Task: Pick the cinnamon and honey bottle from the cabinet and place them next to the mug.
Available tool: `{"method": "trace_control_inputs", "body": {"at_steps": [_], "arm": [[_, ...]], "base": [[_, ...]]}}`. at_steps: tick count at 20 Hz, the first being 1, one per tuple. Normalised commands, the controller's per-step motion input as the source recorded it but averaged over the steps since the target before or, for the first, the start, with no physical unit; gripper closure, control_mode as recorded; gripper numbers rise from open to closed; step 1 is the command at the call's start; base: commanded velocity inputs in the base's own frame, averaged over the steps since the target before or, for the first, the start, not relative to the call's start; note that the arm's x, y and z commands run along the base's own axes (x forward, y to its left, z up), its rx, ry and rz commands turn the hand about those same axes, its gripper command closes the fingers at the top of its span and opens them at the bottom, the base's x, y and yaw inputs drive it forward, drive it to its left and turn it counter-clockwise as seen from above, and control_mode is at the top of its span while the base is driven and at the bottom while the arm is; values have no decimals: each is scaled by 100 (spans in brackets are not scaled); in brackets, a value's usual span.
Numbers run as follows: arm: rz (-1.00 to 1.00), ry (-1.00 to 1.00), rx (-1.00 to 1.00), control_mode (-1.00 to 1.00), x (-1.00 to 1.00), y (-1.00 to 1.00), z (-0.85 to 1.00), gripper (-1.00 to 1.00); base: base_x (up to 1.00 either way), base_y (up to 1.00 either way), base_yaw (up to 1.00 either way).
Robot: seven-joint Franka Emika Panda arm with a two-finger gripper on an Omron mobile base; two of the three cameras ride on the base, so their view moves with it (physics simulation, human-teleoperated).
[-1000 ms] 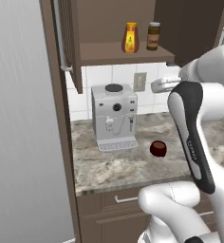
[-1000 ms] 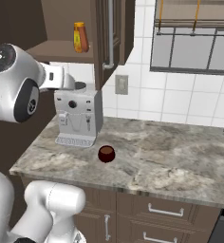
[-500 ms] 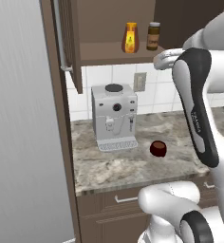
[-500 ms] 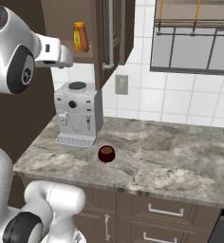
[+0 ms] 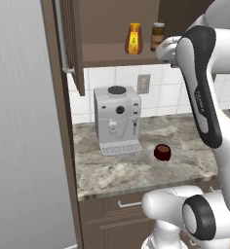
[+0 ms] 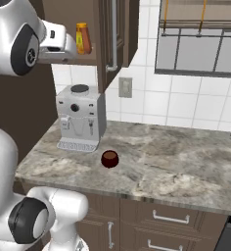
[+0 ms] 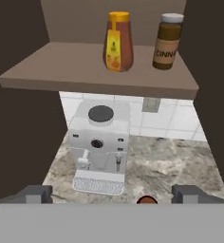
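Cabinet (image 5: 112, 29): door open, shelf ahead of and slightly below the hand.

Arm: has risen over the last second from just below the shelf to shelf level; judged the approach for the first pick, nothing yet taken.

Coffee machine (image 7: 100, 152): on the counter, below and ahead of the hand.

Gripper (image 7: 111, 194): jaws spread wide, empty.

Honey bottle (image 7: 118, 42): upright on the shelf, ahead and about level with the hand, near centre.

Cinnamon (image 7: 168, 41): upright beside it, to the right.

Mug (image 5: 162, 151): on the counter, well below the hand.
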Motion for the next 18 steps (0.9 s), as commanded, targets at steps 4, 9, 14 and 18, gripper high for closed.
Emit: {"method": "trace_control_inputs", "body": {"at_steps": [4, 9, 14, 18], "arm": [[0, 0, 0, -100, 46, 21, 0, -100], [0, 0, 0, -100, 61, 38, -2, -100], [-3, 0, 0, -100, 72, 26, -22, -100], [-12, 0, 0, -100, 60, 1, -2, -100]], "base": [[0, 0, 0], [0, 0, 0], [0, 0, 0], [0, 0, 0]]}}
